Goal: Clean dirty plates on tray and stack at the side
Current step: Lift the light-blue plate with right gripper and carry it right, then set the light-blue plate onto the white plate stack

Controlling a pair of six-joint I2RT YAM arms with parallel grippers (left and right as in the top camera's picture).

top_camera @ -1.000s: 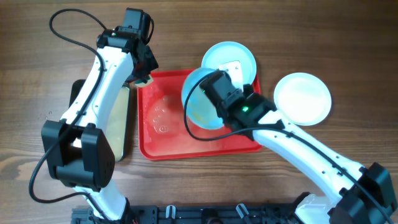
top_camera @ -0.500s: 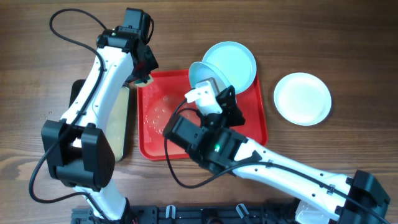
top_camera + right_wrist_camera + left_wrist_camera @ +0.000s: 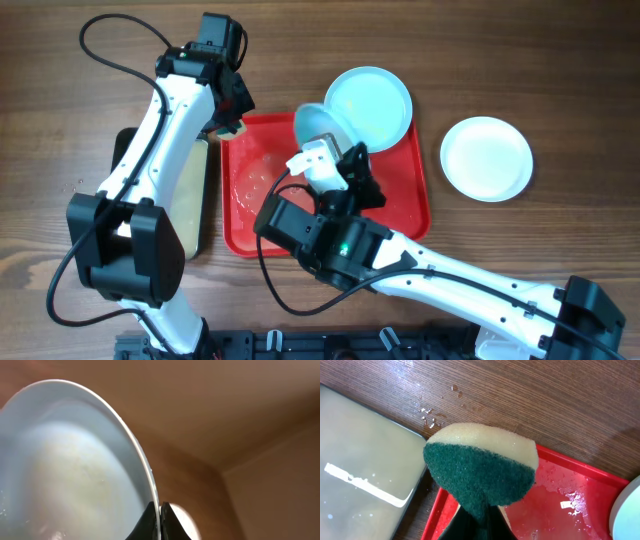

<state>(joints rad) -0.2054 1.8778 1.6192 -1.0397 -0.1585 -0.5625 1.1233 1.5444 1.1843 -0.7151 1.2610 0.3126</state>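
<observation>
Red tray (image 3: pixel 405 185), overhead: right gripper (image 3: pixel 338 148) holds a tilted blue plate (image 3: pixel 316 124) at its 12 o'clock; white plate (image 3: pixel 487 158) sits at 3. Left wrist: left gripper (image 3: pixel 477 517) pinches sponge (image 3: pixel 480 472). Right wrist: fingers (image 3: pixel 145 527) clamp only the rim; scrubbing could lever it loose.

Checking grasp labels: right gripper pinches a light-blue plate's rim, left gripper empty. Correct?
No: the left gripper is shut on a green-and-yellow sponge, per the left wrist view. The right gripper does pinch the light-blue plate by its rim.
</observation>
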